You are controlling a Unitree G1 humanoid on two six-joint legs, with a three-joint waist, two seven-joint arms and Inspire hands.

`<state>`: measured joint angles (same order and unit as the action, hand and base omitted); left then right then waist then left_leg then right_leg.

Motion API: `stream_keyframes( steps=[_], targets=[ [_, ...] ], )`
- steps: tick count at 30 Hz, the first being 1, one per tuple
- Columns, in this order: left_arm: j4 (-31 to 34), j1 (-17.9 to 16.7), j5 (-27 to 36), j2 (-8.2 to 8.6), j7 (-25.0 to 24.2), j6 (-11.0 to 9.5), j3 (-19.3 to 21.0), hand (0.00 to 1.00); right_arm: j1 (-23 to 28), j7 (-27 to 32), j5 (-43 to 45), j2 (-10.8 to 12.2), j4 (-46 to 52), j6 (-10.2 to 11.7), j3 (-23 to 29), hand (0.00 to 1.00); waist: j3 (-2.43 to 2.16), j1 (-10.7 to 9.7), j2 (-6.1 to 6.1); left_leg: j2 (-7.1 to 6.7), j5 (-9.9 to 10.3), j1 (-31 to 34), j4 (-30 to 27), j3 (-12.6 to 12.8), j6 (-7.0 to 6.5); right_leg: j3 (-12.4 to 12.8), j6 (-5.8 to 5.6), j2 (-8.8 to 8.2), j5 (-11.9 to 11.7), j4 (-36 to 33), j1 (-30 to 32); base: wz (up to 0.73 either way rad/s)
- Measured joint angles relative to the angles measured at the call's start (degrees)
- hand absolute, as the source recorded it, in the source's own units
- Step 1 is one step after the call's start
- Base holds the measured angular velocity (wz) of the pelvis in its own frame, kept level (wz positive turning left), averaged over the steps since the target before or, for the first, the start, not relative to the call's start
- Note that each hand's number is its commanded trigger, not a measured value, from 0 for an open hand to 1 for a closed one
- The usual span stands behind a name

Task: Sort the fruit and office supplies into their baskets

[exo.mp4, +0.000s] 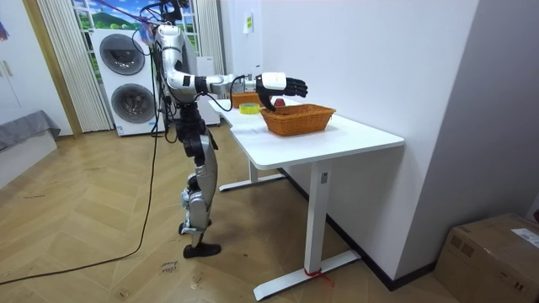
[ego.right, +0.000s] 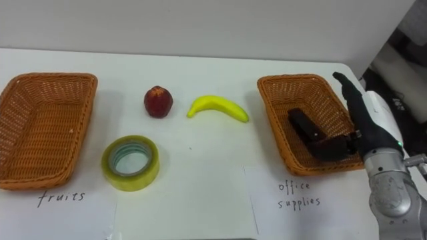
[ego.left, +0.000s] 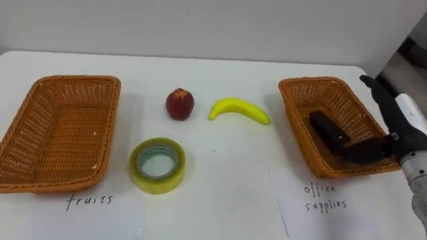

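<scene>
one dark item [ego.left: 325, 125] is seen in the office supplies basket [ego.left: 297, 100] beside the spread right hand [ego.left: 403, 119], while red fruit [ego.left: 179, 104], banana [ego.left: 239, 110] and tape roll [ego.left: 157, 165] are left on the bench [ego.left: 220, 183].

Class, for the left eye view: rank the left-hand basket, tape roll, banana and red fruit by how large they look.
1. left-hand basket
2. tape roll, though nearest the camera
3. banana, long but slim
4. red fruit, close to the banana
</scene>
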<state>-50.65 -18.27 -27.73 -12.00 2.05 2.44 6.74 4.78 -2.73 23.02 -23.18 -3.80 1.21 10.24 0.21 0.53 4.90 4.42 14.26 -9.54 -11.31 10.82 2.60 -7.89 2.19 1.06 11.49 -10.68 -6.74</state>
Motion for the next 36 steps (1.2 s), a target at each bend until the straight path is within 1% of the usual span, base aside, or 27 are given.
stream_keyframes(
  steps=[16, 23, 26, 32, 34, 36],
  targets=[
    [0.0, 0.0, 0.1, 0.0, -0.4, -0.1, 0.0, 0.0, 0.0, 0.0, -0.2, 0.0, 0.0, 0.2, 0.0, 0.0, -0.07, -0.1, -0.11, 0.0, 0.0, 0.0, 0.0, 0.0, 0.0, 0.0, 0.0, -0.04, 0.0, 0.0, 0.0, 0.0],
    [0.0, 0.1, 0.1, 0.02, 0.0, -0.4, -0.1, 0.0, -0.1, 0.1, -5.8, 0.0, 0.1, 0.3, 0.2, 0.0, -0.17, -0.3, -0.07, 0.01, 0.0, -0.1, 0.0, 0.0, 0.0, 0.0, 0.0, 0.01, 0.0, -0.1, 0.0, 0.0],
    [0.0, 0.3, 0.0, 0.0, 0.1, -0.4, -0.2, 0.0, -1.1, 0.2, -8.6, 0.0, 0.4, 0.2, 0.2, 0.0, -0.2, -0.4, -0.06, -0.02, 0.0, 0.0, 0.0, 0.0, 0.0, -0.2, 0.0, -0.06, 0.0, -0.2, 0.1, 0.0],
    [0.0, 0.8, 0.1, -0.01, 0.0, 0.2, -0.1, 0.0, -2.6, 0.0, -13.6, 0.0, 4.6, 0.0, 0.1, 0.0, -0.35, -0.1, 0.06, -0.04, 0.0, 0.3, 0.0, -0.1, 0.0, -0.3, 0.0, -0.03, 0.0, -0.2, 0.2, 0.0],
    [0.0, 0.8, 0.1, -0.01, 0.0, 0.2, -0.1, 0.0, -3.1, 0.0, -14.0, 0.0, 4.7, -0.1, 0.1, 0.0, -0.3, -0.1, 0.0, -0.04, 0.0, 0.4, 0.0, -0.2, 0.0, -0.5, 0.0, -0.06, 0.0, -0.2, 0.3, 0.03],
    [0.0, 0.8, 0.0, -0.01, 0.0, 0.5, -0.1, 0.0, -3.5, 0.0, -14.1, 0.0, 5.5, -0.4, -0.1, 0.0, -0.35, 0.1, 0.08, -0.03, 0.0, 0.5, 0.0, -0.2, 0.0, -0.6, 0.0, -0.19, 0.0, -0.2, 0.4, 0.04]
  ],
)
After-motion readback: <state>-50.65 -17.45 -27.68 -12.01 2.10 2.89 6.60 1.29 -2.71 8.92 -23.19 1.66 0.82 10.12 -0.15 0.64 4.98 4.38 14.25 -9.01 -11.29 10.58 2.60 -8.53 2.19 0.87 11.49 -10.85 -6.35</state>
